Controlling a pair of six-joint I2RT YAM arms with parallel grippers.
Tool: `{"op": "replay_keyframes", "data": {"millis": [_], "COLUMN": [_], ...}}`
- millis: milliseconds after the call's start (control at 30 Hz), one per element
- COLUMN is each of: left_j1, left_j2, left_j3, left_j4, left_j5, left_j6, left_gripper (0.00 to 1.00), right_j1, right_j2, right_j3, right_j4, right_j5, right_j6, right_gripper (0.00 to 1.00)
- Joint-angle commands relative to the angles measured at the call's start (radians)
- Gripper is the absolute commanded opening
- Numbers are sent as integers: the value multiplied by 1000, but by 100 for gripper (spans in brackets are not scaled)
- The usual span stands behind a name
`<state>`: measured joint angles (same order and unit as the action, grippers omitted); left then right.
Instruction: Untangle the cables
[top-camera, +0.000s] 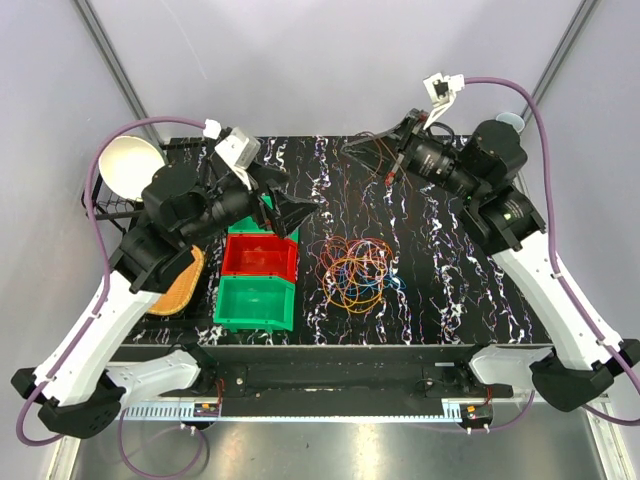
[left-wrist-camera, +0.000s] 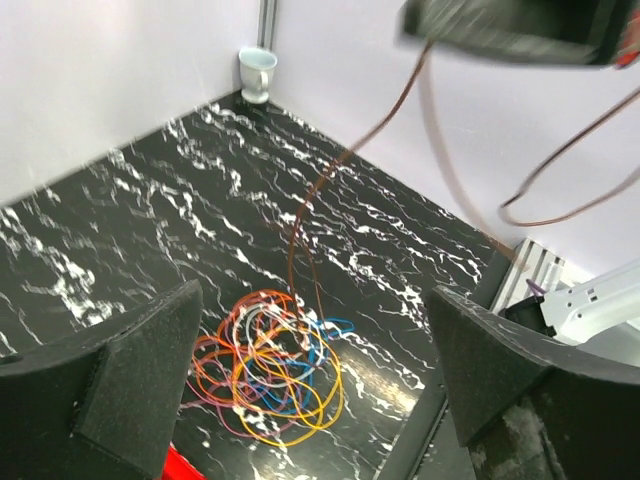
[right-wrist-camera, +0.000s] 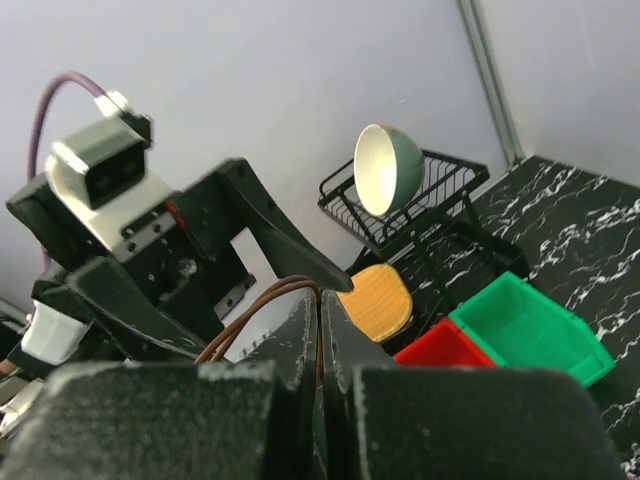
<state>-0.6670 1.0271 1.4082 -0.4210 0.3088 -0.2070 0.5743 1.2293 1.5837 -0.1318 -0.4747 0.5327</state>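
The right gripper, up near the far edge, pinches a brown cable. The left gripper gapes; the tangle lies mid-table.

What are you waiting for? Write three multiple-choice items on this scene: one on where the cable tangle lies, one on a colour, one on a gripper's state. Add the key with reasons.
1. The tangle of thin coloured cables lies:
A. hanging off the table's near edge
B. on the black marbled tabletop, right of the red plastic bin
C. inside that bin

2. The thin cable pinched in the right gripper is:
A. brown
B. blue
C. white

3. The left gripper is:
A. shut on a cable
B. shut, empty
C. open, holding nothing

Key:
1 B: the top view shows the coils on bare tabletop beside the bin.
2 A: the right wrist view shows brown strands between the closed fingers.
3 C: the left wrist view shows its fingers wide apart, gripping nothing.
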Motion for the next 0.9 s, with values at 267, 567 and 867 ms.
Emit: {"op": "replay_keyframes", "data": {"millis": [267, 567, 867], "left_j1": [1, -9, -40], "left_j2": [50, 139, 188], "left_j3": [135, 164, 164], "left_j4": [53, 111, 148], "left_j5": [101, 138, 115], "left_j6": [52, 3, -20], "left_gripper": [93, 87, 76], "right_j1": [6, 6, 4], "right_j2": [38, 36, 33], "right_j3": [-30, -65, -88], "right_j4": [11, 40, 57], "right_j5": [-137, -150, -154], "right_j6": [73, 85, 87], "right_gripper": [0, 0, 0]}}
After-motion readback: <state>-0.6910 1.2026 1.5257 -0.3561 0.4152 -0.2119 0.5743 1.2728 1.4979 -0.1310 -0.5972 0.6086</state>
